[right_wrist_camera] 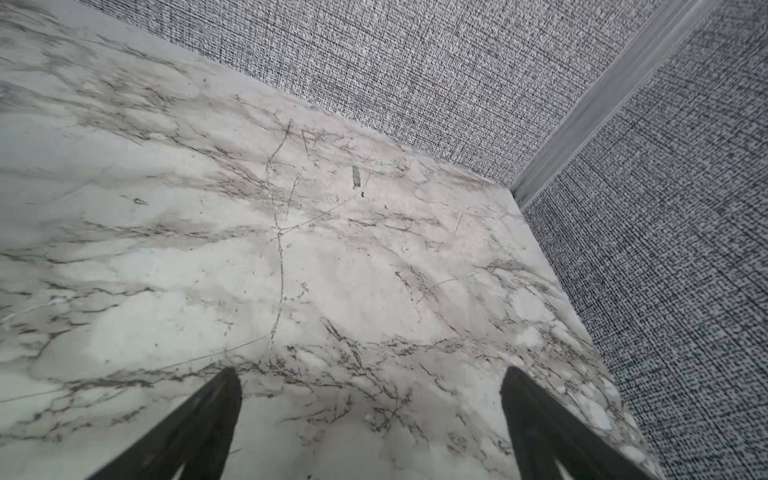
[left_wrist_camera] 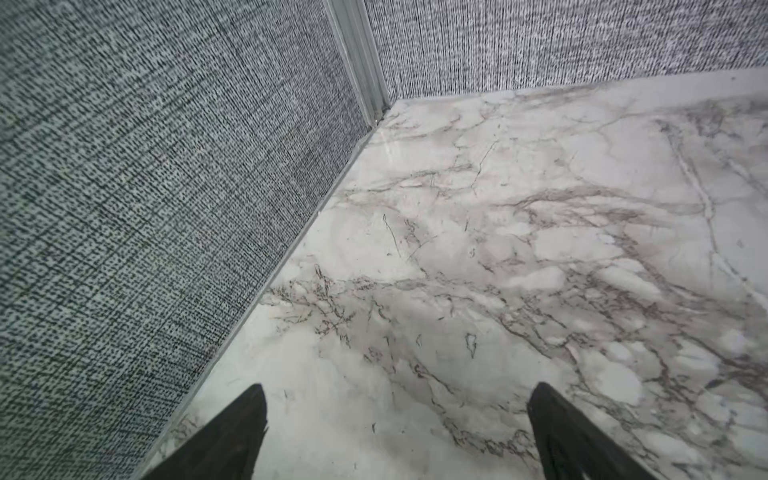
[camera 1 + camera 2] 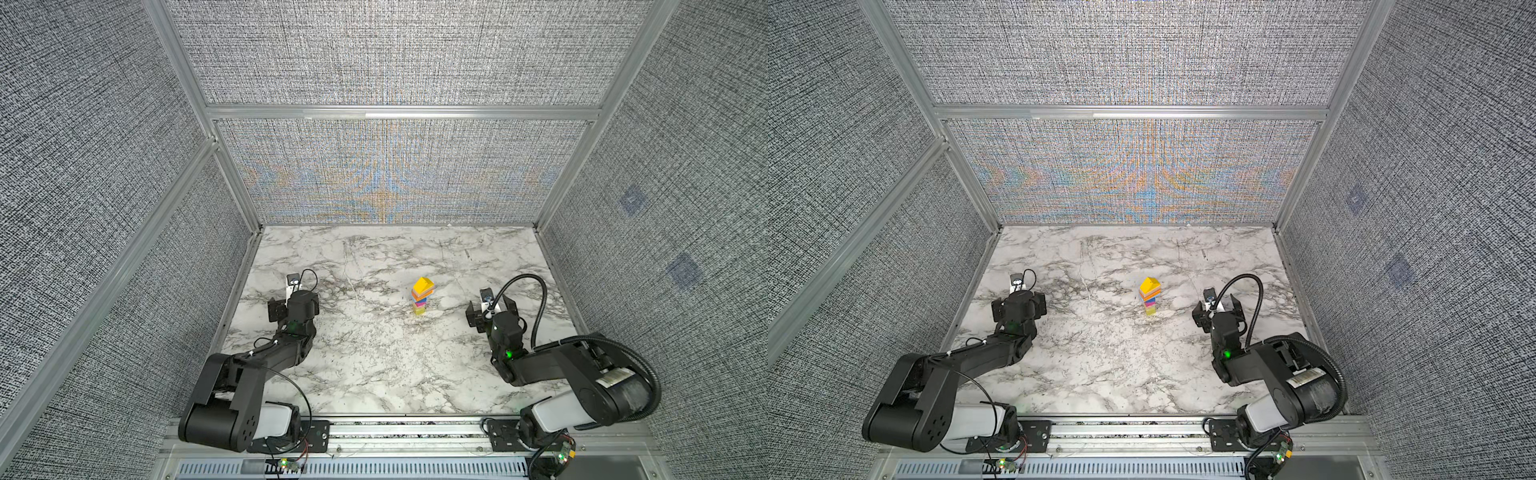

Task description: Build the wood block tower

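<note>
Grey woven walls [image 3: 395, 54] box in a white marble table [image 3: 374, 365]. On the left, the left gripper [image 2: 399, 386] hangs over bare marble, jaws spread wide, holding nothing. Right of centre stands the tower [image 3: 422, 296], capped by a yellow wedge [image 3: 423, 285]. Further right, well apart, the right gripper [image 1: 372, 370] gapes empty too. A white label [image 3: 615, 377] on that arm is too small to read.

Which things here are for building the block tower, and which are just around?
For the job:
- narrow tower of small painted wood blocks
- yellow wooden wedge capping it

Just around:
- white marble-patterned tabletop
- grey woven wall panels
</note>
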### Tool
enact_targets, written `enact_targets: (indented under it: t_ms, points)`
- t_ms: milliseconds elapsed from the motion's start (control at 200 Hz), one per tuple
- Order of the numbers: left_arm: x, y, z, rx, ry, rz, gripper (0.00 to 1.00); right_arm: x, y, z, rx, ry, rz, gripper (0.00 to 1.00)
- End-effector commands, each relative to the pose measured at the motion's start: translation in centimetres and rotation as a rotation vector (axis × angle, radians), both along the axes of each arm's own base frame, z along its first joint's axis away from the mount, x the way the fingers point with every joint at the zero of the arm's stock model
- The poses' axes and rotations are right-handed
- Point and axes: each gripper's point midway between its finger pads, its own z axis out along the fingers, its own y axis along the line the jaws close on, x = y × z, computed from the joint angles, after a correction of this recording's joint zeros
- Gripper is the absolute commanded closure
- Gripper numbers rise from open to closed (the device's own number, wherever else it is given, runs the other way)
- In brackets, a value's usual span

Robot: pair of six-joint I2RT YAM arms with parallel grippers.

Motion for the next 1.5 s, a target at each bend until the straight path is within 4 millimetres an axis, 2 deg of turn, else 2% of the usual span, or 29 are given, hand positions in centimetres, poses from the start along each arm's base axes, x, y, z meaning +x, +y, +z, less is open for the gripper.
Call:
enact_targets:
  t_ms: [0,35,140,195,290,340,430,590,675,790,830,900,1000,1286,1361,1406,1446,1496]
  points:
    - [-0.6,0.7,2.0,-0.009,-0.188,0.020,0.01,0.1,0.5,2.2,0.014,-0.122,0.017,0.01]
    - [-0.9,1.2,2.2,-0.016,-0.250,0.036,0.01,0.1,0.1,2.3,0.024,-0.125,-0.002,0.01]
    - [-0.3,0.2,2.5,0.051,-0.319,-0.032,0.01,0.0,-0.4,2.0,0.059,-0.119,0.000,0.01]
    - [0.5,-0.5,1.9,0.036,-0.248,-0.062,0.01,0.2,-0.7,1.8,0.086,-0.113,0.004,0.01]
    - [2.4,-0.1,0.8,-0.016,-0.111,-0.056,0.01,0.7,-2.0,0.7,0.156,-0.084,-0.007,0.01]
    - [3.4,0.0,0.3,-0.024,-0.063,-0.069,0.01,1.5,-2.1,0.9,0.159,-0.089,-0.010,0.01]
    - [4.0,0.0,-0.1,-0.032,-0.024,-0.073,0.01,2.0,-2.4,0.7,0.178,-0.054,-0.020,0.01]
    - [3.5,0.3,0.2,-0.035,-0.055,-0.062,0.01,2.6,-2.7,0.5,0.195,-0.027,-0.029,0.01]
    - [1.9,0.9,0.7,-0.049,-0.139,-0.037,0.01,2.3,-2.7,0.6,0.192,-0.040,-0.024,0.01]
    - [-0.9,0.2,1.6,-0.054,-0.280,-0.114,0.01,2.0,-2.6,0.7,0.183,-0.059,-0.024,0.01]
    - [-1.3,0.4,2.1,-0.056,-0.318,-0.107,0.01,1.8,-2.6,0.8,0.180,-0.066,-0.024,0.01]
    - [-1.2,0.6,1.9,-0.048,-0.324,-0.090,0.01,1.5,-2.4,0.9,0.173,-0.087,-0.021,0.01]
    - [0.3,-1.0,1.2,-0.023,-0.270,-0.185,0.01,1.3,-2.4,1.0,0.168,-0.095,-0.029,0.01]
    - [0.3,-0.8,1.1,-0.037,-0.262,-0.168,0.01,1.3,-2.4,1.0,0.168,-0.094,-0.030,0.01]
    - [1.2,-0.5,0.7,-0.064,-0.224,-0.161,0.01,1.4,-2.4,1.0,0.163,-0.093,-0.031,0.01]
    - [1.8,0.1,-0.5,-0.108,-0.166,-0.142,0.01,1.5,-2.4,0.9,0.164,-0.090,-0.034,0.01]
    - [2.7,-0.3,-1.0,-0.113,-0.131,-0.184,0.01,1.6,-2.6,0.7,0.163,-0.077,-0.042,0.01]
    - [2.9,-0.1,-1.1,-0.137,-0.128,-0.197,0.01,1.7,-2.6,0.8,0.168,-0.073,-0.045,0.01]
